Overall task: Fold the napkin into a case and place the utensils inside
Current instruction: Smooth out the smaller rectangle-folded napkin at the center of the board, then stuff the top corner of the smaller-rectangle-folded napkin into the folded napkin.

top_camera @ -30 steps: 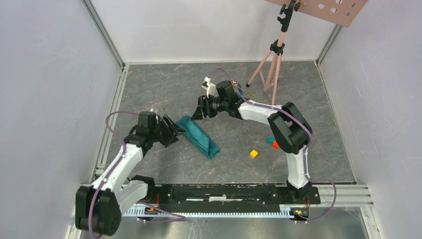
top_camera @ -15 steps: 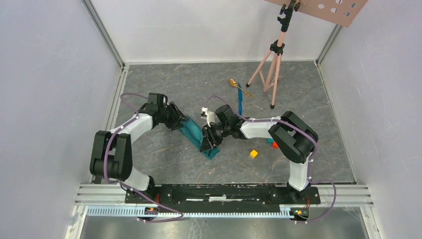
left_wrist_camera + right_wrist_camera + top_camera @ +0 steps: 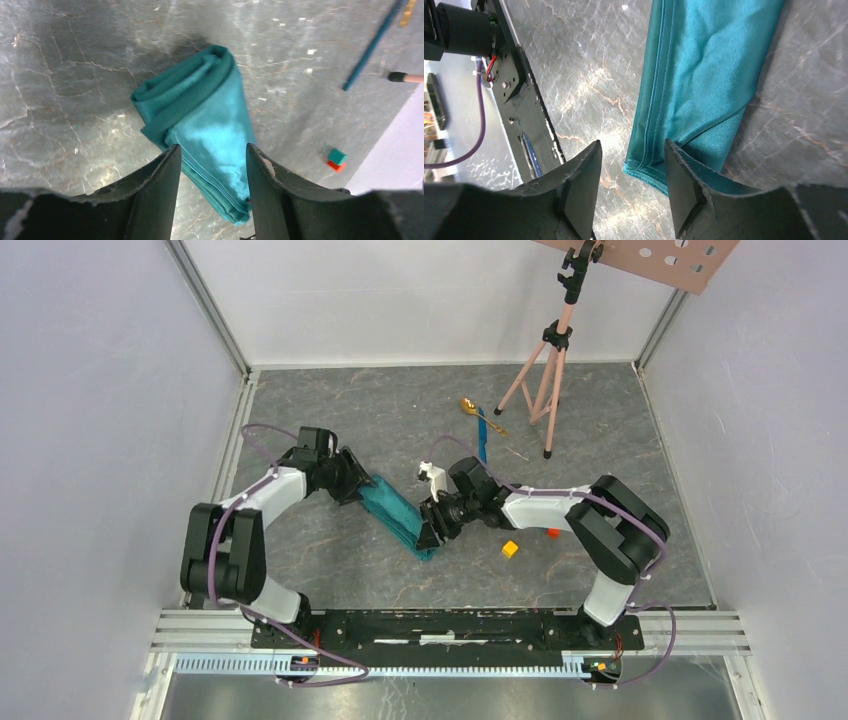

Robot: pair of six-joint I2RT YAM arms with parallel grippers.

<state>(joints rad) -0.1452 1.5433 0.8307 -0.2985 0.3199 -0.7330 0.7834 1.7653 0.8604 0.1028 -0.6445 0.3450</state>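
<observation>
My left pincer and right pincer have just come to the two ends of the folded napkin on the bench, jaws half apart, grip I cannot tell, so probably the next fold begins.

White shells over bulky black joints on left arm and right arm; purple cables looping near the black base rail; scuffed matte-black jaws.

Pale walls are enclosing a grey marbled table surface — aluminium rails are running along its edges. A pink tripod is standing at the far right, holding a perforated brown board overhead.
</observation>
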